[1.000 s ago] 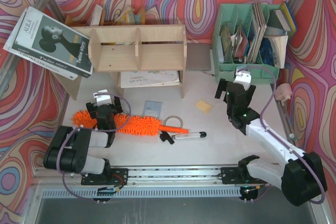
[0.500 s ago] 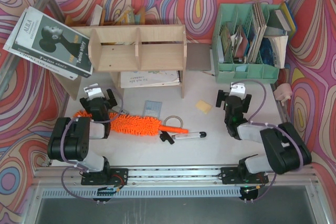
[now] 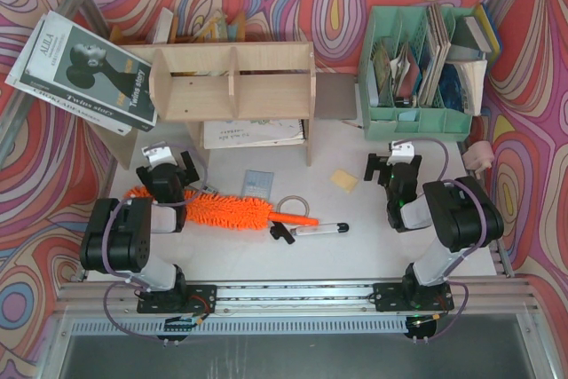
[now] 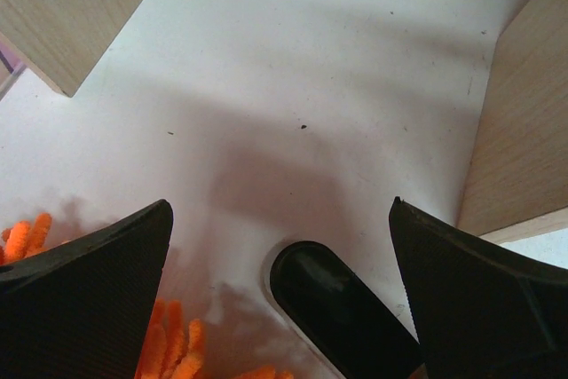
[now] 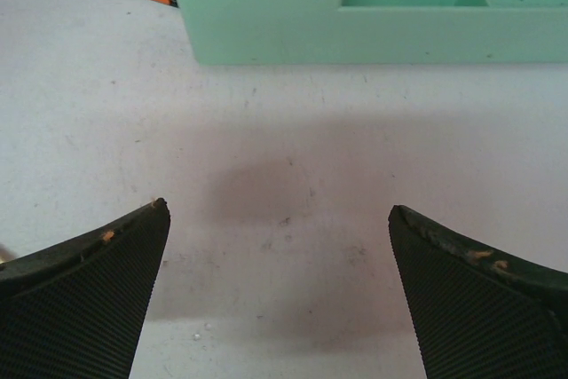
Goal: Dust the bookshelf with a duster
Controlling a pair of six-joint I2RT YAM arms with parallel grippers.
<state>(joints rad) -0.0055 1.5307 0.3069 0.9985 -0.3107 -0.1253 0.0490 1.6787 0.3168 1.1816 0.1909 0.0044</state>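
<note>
A: Duster (image 3: 222, 210) lies flat on the desk (image 3: 355, 219), in front of the bookshelf (image 3: 232, 82), held by nothing.

B: And the arms?

A: Both folded back within the last second. The left end effector (image 3: 166, 166) is wide over the fluffy end; the right end effector (image 3: 398, 162) is wide, well apart.

B: Meaning?

A: Either parked before dusting or retired after it.
</note>
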